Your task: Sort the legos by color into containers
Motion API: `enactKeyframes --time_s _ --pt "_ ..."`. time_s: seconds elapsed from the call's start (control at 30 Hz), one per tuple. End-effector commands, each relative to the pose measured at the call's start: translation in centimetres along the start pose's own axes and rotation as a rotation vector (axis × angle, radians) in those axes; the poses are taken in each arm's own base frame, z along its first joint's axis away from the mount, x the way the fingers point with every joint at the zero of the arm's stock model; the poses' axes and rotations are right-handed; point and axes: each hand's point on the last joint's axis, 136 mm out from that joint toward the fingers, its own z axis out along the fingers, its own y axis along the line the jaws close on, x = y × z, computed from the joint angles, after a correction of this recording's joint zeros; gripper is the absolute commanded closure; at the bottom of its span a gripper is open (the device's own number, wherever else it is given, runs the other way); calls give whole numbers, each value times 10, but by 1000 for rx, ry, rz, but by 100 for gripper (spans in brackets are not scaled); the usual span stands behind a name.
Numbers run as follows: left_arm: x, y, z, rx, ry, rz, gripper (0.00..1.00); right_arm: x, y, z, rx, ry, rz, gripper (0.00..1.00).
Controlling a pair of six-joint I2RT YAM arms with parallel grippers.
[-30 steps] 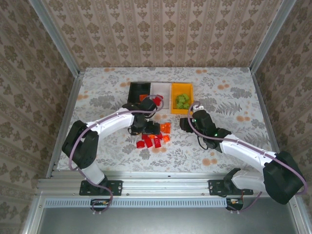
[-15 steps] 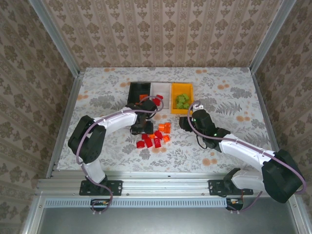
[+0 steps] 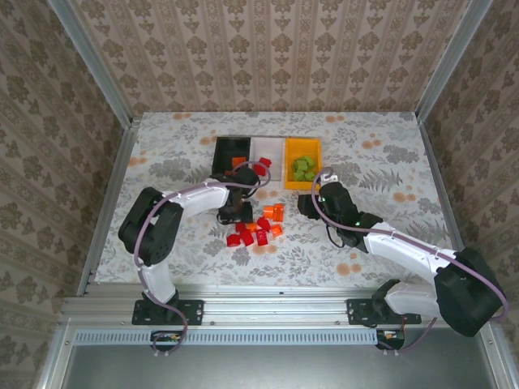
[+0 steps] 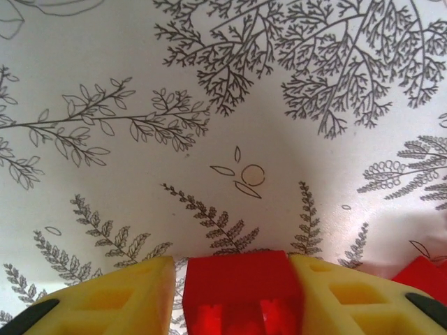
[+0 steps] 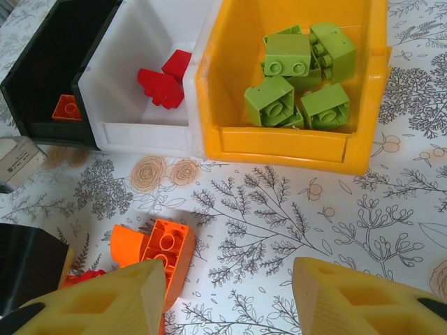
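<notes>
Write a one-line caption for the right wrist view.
Open right gripper near loose orange legos; beyond, black bin holds an orange lego, white bin red legos, orange-yellow bin green legos.

Left wrist cam: the red brick (image 4: pixel 237 283) between the fingers (image 4: pixel 112 296) of the left gripper (image 4: pixel 232 262) runs off the bottom edge, and I can't tell if it's really pinched. Another red brick (image 4: pixel 424 276) is just a corner at the right edge.

Right wrist cam: the black bin (image 5: pixel 35 77), white bin (image 5: pixel 140 136) and yellow bin (image 5: pixel 279 143) are all cropped at the top. The orange brick (image 5: pixel 68 108) in the black one sits half behind its front wall. Something dark (image 5: pixel 28 262) at lower left covers a red piece (image 5: pixel 84 278); no idea what it is.

From above, the loose pile (image 3: pixel 247 237) is tiny, but I can roughly count the bricks.
</notes>
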Motion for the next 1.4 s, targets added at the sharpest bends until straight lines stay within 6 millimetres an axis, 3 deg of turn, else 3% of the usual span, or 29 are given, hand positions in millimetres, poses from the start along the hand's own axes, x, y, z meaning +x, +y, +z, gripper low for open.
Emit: enactKeyframes --time_s 0.0,0.2,0.43,0.77,1.07,1.2,1.37 --pt "2 2 4 5 10 -7 59 1 2 3 -10 -4 5 48" --pt "0 3 3 -1 7 -2 73 0 2 1 -14 -8 5 48" --pt "-15 7 -13 -1 -43 3 92 2 4 5 -18 2 6 49" --pt "-65 0 -74 31 -154 42 99 4 1 7 -1 2 1 49" --pt "-126 2 -132 65 -257 48 100 6 -3 11 18 0 2 49" --pt "-158 -3 -139 105 -275 43 100 4 -6 9 29 -14 1 48" --pt "-191 -7 -116 99 -229 29 100 3 -7 7 33 -20 1 48"
